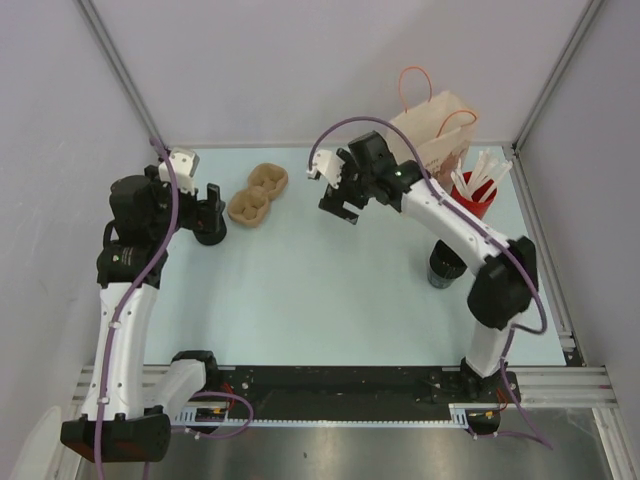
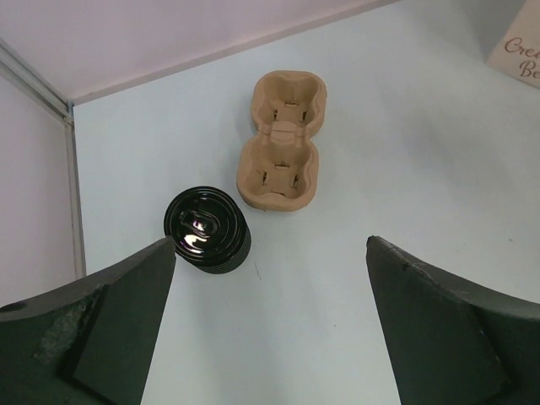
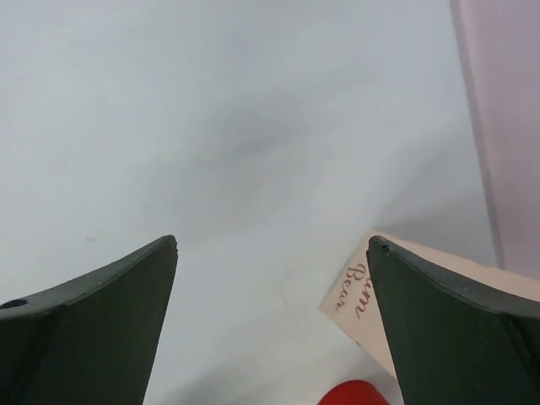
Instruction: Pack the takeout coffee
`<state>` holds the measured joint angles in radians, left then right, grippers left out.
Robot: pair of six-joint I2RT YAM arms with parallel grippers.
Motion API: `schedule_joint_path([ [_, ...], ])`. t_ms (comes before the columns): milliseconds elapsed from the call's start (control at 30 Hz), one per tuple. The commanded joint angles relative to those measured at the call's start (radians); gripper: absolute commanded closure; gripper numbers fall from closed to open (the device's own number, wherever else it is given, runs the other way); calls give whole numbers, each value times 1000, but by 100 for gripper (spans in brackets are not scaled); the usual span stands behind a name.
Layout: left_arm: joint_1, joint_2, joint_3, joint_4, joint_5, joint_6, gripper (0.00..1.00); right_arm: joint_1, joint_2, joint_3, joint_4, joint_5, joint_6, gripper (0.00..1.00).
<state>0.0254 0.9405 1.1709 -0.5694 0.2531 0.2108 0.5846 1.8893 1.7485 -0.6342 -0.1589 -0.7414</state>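
Black takeout coffee (image 2: 207, 229) plain at left wrist, obscure from above

I see a pale blue-green table (image 1: 330, 290) inside whitish-lilac walls (image 1: 330, 70). The takeout coffee (image 2: 207, 229) is black all over, with concentric rings on its lid and fine ribs on its side. The cup carrier (image 2: 283, 139) is plain tan pulp. The paper bag (image 1: 432, 125) is kraft tan with orange handles and reddish-brown script lettering. A red cup (image 1: 480, 205) holds white sticks (image 1: 487, 170), and a second cup (image 1: 445, 268) is black. The 2 arms are white with black joints and purple cables (image 1: 165, 235).
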Motion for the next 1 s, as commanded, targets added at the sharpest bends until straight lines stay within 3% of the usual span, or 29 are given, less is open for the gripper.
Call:
schedule_joint_path([
  [0, 8, 12, 70, -55, 64, 54, 1, 63, -257, -38, -110, -133, 83, 0],
  [167, 8, 0, 119, -191, 40, 143, 1, -38, -543, -232, -99, -138, 86, 0],
  [333, 7, -69, 69, -266, 28, 168, 0, -302, -659, -271, -228, -223, 71, 8],
  [600, 8, -235, -100, -247, 81, 110, 1, -477, -863, -498, -236, -338, 92, 22],
  [800, 8, -322, -183, -205, 161, 93, 1, -536, -860, -586, -139, -409, 201, 39],
  [867, 10, -339, -201, -187, 161, 88, 1, -522, -834, -599, -140, -383, 209, 47],
  [967, 10, -365, -235, -164, 186, 88, 1, -509, -808, -623, -133, -341, 224, 51],
])
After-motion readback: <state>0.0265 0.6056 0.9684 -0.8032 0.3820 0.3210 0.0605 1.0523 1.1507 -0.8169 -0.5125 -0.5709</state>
